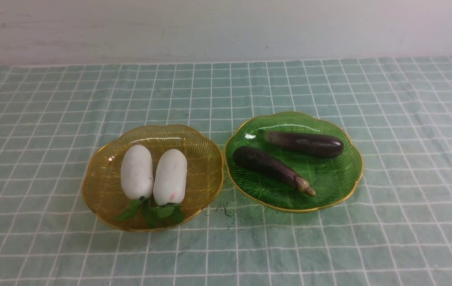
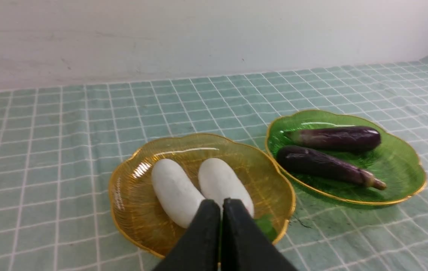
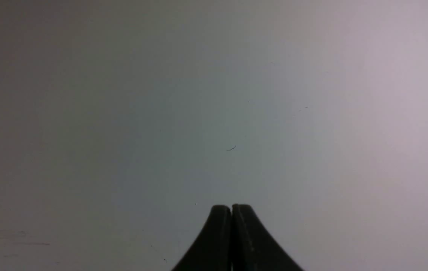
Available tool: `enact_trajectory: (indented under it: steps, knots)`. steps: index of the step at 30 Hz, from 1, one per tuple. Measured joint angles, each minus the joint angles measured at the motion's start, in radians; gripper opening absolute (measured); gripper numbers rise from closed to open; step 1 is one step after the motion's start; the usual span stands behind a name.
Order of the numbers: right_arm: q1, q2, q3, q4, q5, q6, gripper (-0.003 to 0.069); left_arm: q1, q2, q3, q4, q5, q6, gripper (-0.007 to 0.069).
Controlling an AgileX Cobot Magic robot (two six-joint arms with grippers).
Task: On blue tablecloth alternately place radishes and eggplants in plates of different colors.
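Two white radishes (image 1: pixel 137 171) lie side by side in the amber plate (image 1: pixel 206 159), and two purple eggplants (image 1: pixel 305 143) share the green plate (image 1: pixel 345 178) just beside it. Dark specks (image 1: pixel 224 208) (soil, perhaps) dot the blue tablecloth (image 1: pixel 51 119) between them, below a scuffed white wall (image 1: pixel 226 28). The left gripper (image 2: pixel 221 203), pinched together and empty, hides the radishes' leafy ends in its wrist view. The right gripper (image 3: pixel 232 207), likewise closed on nothing, faces a blank pale surface.

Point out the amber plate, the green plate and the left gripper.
amber plate (image 1: pixel 98 188), front view, bare left wall.
green plate (image 1: pixel 341 176), front view, bare right wall.
left gripper (image 2: pixel 220 201), left wrist view, midway between its shut fingertips.
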Motion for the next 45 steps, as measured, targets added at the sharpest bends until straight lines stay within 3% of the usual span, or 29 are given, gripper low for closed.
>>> enact_trajectory:
  steps: [7,10,40,45]
  knots:
    - [0.000,0.000,0.000,0.000,0.000,-0.001,-0.0013,0.173,-0.145,0.282,-0.025,-0.129,0.111,-0.0008]
    - [0.000,0.000,0.000,0.000,0.000,-0.002,-0.0013,0.200,-0.176,0.358,-0.025,-0.133,0.119,-0.0008]
    - [0.000,0.000,0.000,0.000,0.000,-0.004,-0.0013,0.209,-0.183,0.430,-0.027,-0.110,0.121,-0.0008]
    - [-0.004,0.000,0.008,-0.083,0.057,-0.042,-0.0013,0.209,-0.183,0.430,-0.028,-0.110,0.121,-0.0008]
